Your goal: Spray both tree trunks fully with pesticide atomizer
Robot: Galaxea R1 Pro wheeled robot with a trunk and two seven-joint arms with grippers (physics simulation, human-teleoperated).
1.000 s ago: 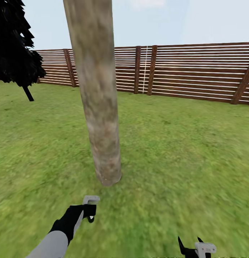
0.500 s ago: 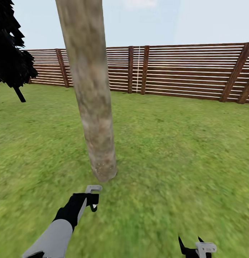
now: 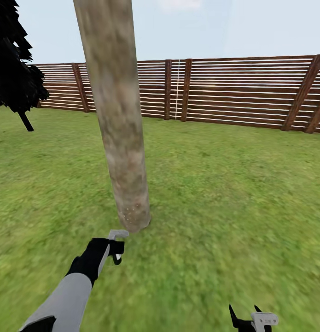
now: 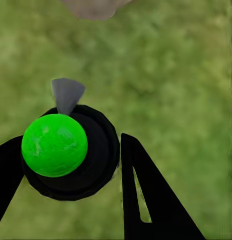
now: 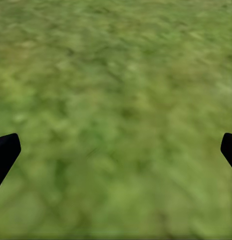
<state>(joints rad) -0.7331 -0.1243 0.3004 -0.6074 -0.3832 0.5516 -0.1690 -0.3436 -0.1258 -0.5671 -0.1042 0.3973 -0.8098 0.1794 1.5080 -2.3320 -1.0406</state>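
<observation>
A thick, pale, mottled tree trunk (image 3: 123, 138) rises from the grass just ahead, and pale specks dot its base (image 3: 132, 213). My left gripper (image 3: 114, 252) hovers close in front of that base, shut on the pesticide atomizer (image 3: 118, 234). In the left wrist view the atomizer (image 4: 95, 165) is a round black bottle with a bright green cap (image 4: 54, 145) and a grey nozzle (image 4: 67, 92), pinched between both black fingers (image 4: 146, 195). My right gripper (image 3: 245, 317) is open low over the grass, fingertips (image 5: 5, 152) far apart with nothing between them.
Green lawn (image 3: 233, 193) spreads all around. A brown slatted fence (image 3: 242, 92) closes the far side. Dark jagged foliage (image 3: 14, 69) on a thin leaning stem stands at the far left.
The camera turned a little, shifting the whole picture. My left gripper, with the atomizer in it, has moved closer to the trunk's base, where pale specks now show. The right gripper stays put.
</observation>
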